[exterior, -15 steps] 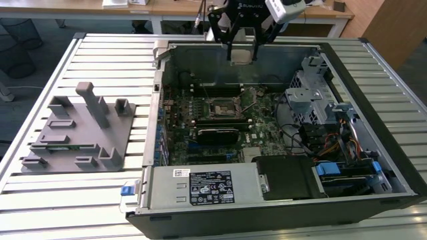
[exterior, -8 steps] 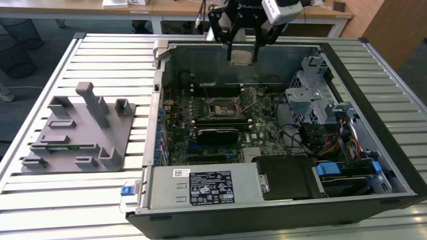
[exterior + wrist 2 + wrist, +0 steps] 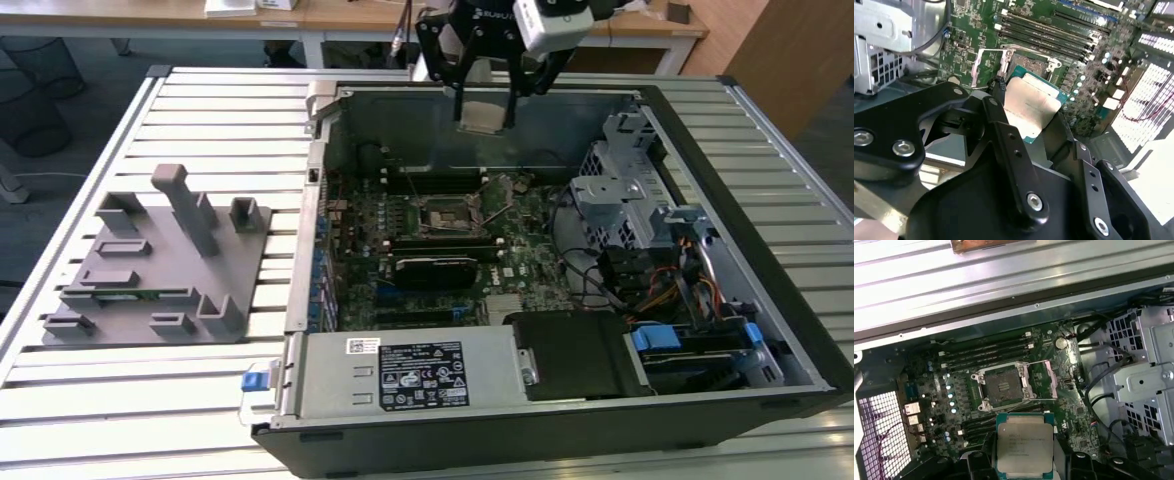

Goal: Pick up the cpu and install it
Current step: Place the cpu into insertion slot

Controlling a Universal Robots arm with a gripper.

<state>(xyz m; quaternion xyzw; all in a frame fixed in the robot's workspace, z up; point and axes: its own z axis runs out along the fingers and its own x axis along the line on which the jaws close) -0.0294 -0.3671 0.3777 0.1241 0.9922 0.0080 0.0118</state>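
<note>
Cpu (image 3: 1025, 444): flat square, silver-grey lid w/ faint print, thin green-and-pale rim. In second wrist view the lid glares pale. It's in the air, over the far part of the open case (image 3: 801, 330) in exterior view, well above the board. Gripper (image 3: 482, 102) is closed onto the cpu's two opposite edges, black fingers (image 3: 1004, 132) only a chip-width apart. Socket (image 3: 1004, 387) is below, apart from the cpu, w/ its metal plate flipped open and contact field showing. RAM slots (image 3: 989, 347) run just beside the socket. Drive cage (image 3: 1149, 370) w/ cables is near. Grey fixture (image 3: 147, 280) sits on the table (image 3: 160, 420), outside the case at exterior view's left.
</note>
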